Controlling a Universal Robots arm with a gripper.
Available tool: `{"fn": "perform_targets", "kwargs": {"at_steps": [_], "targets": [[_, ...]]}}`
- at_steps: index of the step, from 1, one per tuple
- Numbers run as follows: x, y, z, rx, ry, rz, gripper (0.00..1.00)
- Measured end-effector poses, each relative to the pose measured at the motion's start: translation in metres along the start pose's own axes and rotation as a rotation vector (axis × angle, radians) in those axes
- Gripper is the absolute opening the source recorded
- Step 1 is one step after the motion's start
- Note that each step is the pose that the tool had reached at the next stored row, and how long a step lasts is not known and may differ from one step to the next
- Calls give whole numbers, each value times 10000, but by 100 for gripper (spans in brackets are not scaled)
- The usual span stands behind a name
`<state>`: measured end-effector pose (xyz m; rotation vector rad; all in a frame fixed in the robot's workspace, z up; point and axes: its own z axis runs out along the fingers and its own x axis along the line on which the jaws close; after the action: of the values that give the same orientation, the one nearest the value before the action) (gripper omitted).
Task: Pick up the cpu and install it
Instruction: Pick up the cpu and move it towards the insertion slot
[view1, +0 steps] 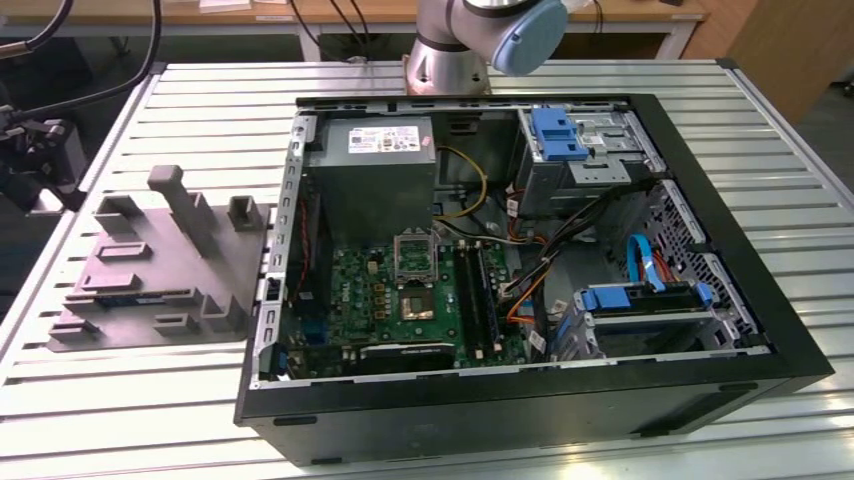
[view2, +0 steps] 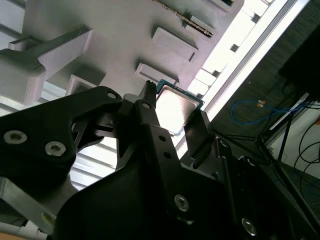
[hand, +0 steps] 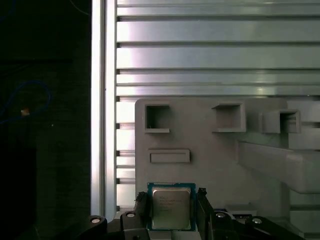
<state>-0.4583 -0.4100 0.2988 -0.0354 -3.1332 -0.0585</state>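
The small flat square chip with a pale silvery metal top, the cpu (hand: 171, 207), is seen between the two black fingers (hand: 202, 202) in both wrist views. The fingers are drawn in to about the chip's own width, one against each opposite edge, so the cpu appears to be gripped. It is lifted clear. Beyond and beneath the fingertips lies the big grey plastic tray with raised blocks and pockets (hand: 200, 135), carried on the slatted aluminium surface (hand: 210, 55). The pick-up step is judged to be in hand, with installation not yet begun. Any further lift is judged to call for an even squeeze on the thin edges, with the chip kept level between the fingers.
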Motion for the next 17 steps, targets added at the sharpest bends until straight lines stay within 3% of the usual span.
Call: {"fn": "perform_targets", "kwargs": {"at_steps": [17], "targets": [[1, 8, -204, 5, -1, 0, 47]]}}
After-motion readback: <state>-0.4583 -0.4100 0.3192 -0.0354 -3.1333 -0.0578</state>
